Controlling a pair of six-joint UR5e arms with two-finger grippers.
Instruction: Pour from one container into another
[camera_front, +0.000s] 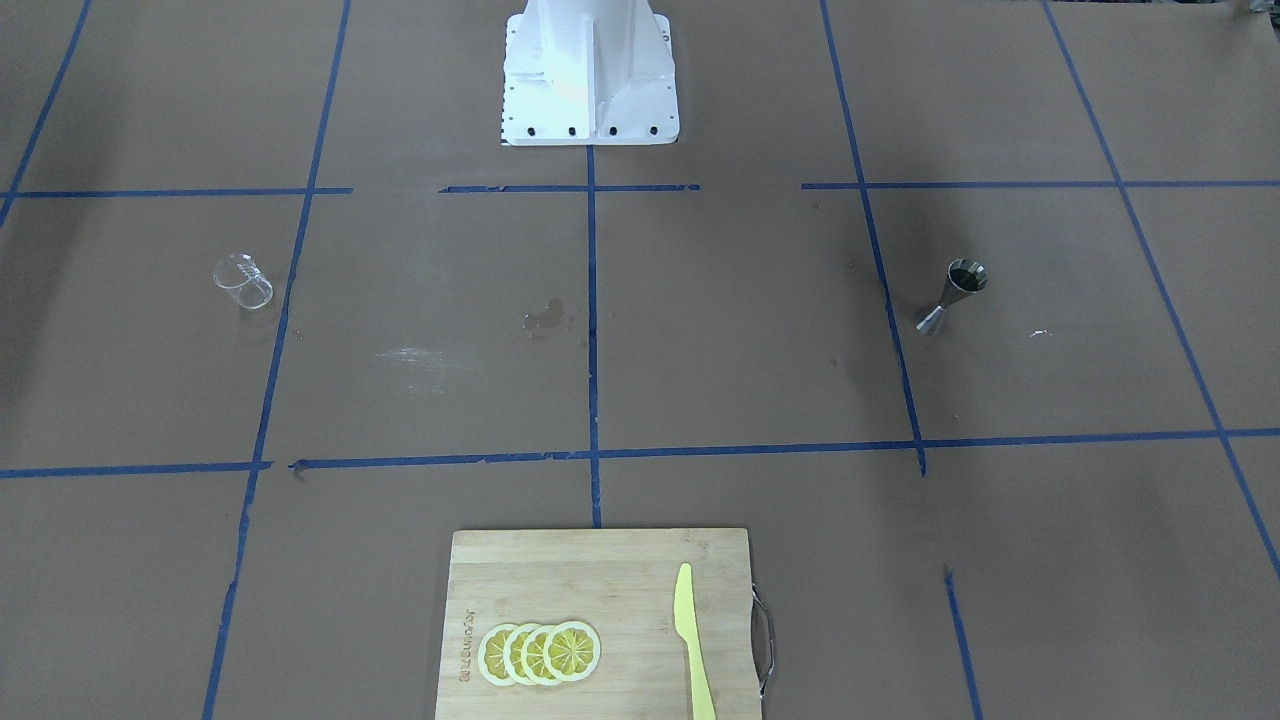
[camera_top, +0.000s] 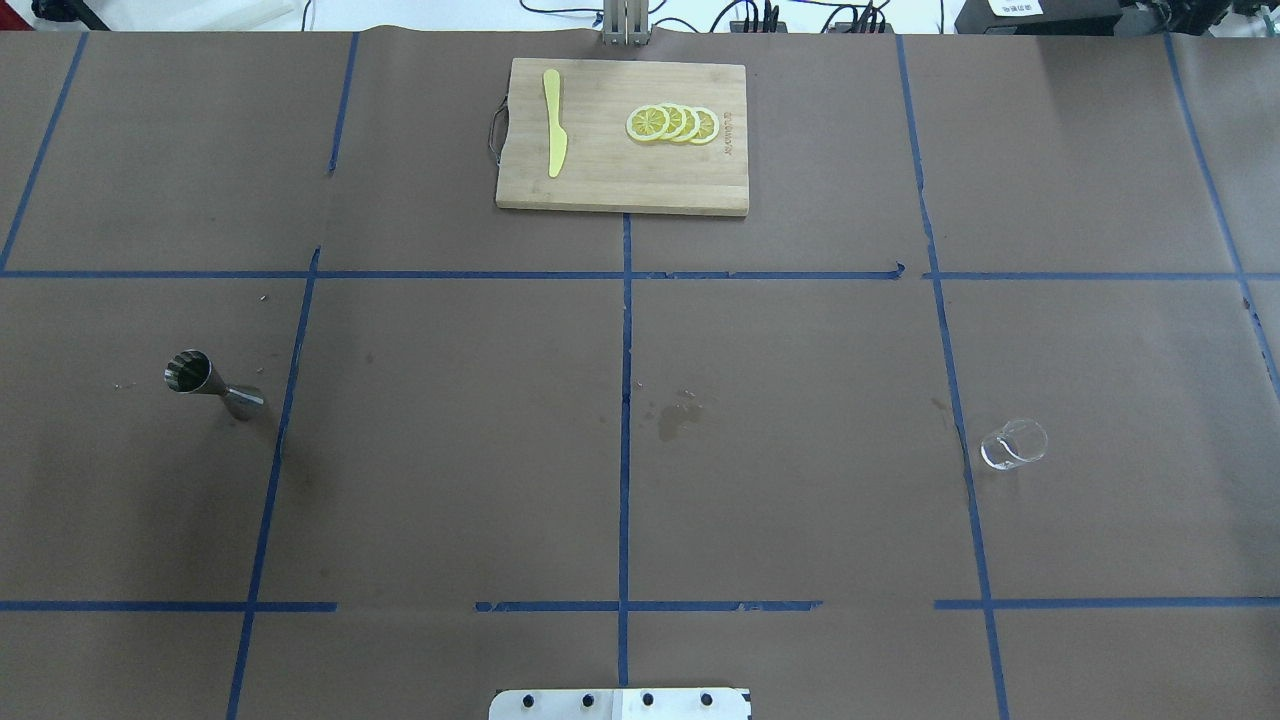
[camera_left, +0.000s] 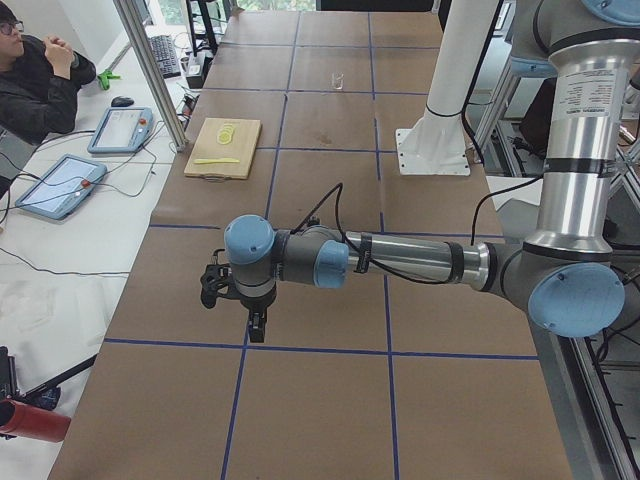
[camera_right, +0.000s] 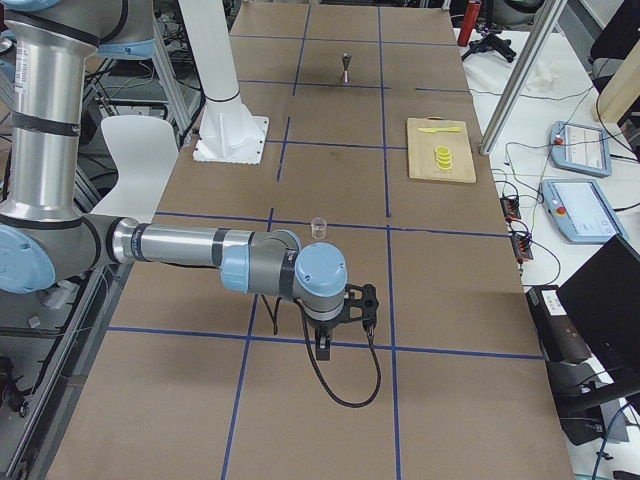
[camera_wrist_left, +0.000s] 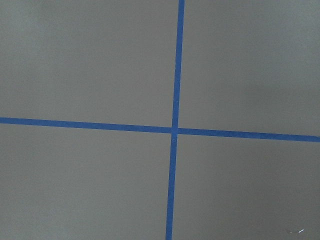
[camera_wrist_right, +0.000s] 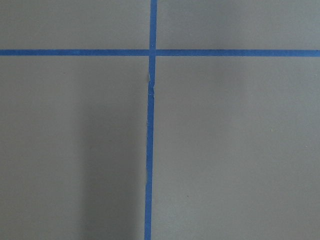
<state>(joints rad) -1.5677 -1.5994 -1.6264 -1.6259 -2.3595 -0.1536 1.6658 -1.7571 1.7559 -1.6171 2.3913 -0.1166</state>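
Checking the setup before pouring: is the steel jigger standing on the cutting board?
No, the steel jigger stands on the table, well apart from the cutting board, which holds a knife and lemon slices.

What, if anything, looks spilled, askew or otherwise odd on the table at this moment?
A dark blotchy stain marks the table near its centre, beside the middle tape line; it looks like a spill. The clear cup and jigger stand upright.

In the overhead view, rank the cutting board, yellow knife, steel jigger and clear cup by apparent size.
1. cutting board
2. yellow knife and steel jigger, about alike in length
3. clear cup, smallest
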